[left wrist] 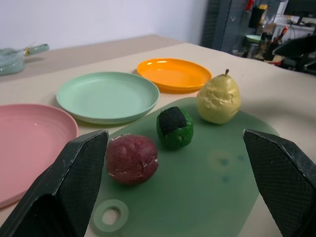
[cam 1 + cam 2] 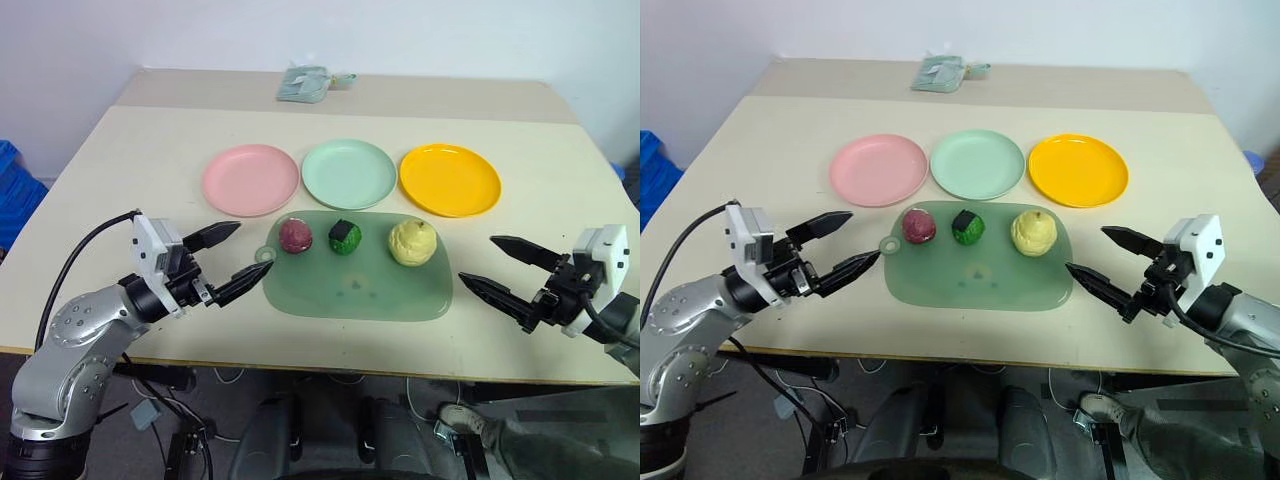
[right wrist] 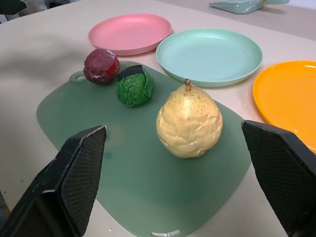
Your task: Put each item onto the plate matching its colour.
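Left eye view has all three plates in a row across the middle of the surface (image 2: 90, 180): the pink plate (image 2: 250, 179) at centre left, the mint plate (image 2: 349, 172) in the centre, the orange plate (image 2: 449, 179) at centre right. All three are bare, so no item looks sorted yet. Just below them lies a translucent green mat (image 2: 355, 285), and along its upper edge sit the dark red lump (image 2: 295, 235), the green lump (image 2: 345, 237) and the yellow pear (image 2: 412, 242), each roughly under the plate of its own colour, apart from one another. That lineup probably keeps each carry short and straight.

At lower left the left pincer (image 2: 232, 256) hovers with its fingers wide apart and holds nothing, its lower tip over the mat's left corner, near the red lump. At lower right the right pincer (image 2: 505, 264) is likewise spread and empty, just beside the mat's right edge, the pear being its nearest item.

A grey-green cloth bundle (image 2: 306, 84) lies at the top centre, well apart from everything. Nothing stands between either pincer and the items; only the plate rims need clearing.
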Controlling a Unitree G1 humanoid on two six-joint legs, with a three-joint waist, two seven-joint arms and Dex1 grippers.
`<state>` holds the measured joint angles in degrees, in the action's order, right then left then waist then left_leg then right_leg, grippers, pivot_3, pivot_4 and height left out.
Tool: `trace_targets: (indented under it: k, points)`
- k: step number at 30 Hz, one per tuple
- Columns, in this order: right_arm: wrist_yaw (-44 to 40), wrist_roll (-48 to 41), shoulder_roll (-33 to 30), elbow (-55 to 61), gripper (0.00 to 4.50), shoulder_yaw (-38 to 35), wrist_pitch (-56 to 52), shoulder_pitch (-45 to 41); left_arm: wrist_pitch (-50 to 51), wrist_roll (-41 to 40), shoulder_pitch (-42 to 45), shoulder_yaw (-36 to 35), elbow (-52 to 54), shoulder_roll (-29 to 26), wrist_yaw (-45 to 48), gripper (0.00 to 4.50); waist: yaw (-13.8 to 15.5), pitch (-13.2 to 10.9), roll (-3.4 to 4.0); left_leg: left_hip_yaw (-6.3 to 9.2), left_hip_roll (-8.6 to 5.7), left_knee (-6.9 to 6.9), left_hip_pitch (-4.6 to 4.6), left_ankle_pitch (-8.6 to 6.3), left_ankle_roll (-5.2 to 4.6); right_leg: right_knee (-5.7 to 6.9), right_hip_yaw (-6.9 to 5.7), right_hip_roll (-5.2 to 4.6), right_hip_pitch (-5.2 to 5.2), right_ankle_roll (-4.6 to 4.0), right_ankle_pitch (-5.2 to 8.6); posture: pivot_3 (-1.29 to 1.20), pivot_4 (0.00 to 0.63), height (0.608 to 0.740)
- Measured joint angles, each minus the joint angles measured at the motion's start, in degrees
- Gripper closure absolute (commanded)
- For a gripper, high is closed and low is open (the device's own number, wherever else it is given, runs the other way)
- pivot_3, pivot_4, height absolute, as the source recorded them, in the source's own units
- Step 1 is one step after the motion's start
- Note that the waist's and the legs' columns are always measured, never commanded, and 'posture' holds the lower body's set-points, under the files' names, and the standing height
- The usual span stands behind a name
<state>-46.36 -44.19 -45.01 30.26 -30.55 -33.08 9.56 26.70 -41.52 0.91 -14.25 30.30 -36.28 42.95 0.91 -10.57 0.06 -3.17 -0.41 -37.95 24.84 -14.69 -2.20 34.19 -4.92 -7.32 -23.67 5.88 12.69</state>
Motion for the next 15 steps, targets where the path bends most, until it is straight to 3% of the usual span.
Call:
trace_targets:
  k: [15]
  points:
    - [2.4, -1.1, 0.0, 2.0, 0.04, 1.4, -1.5, -1.9, 3.0, 0.3, 2.8, 2.2, 1.0, 0.5, -4.6, 0.0, 0.0, 0.0, 0.0, 0.02, 0.0, -0.07, 0.0, 0.02, -0.01, 0.05, -0.01, 0.16, 0.02, -0.02, -0.02, 0.0, 0.15, 0.74]
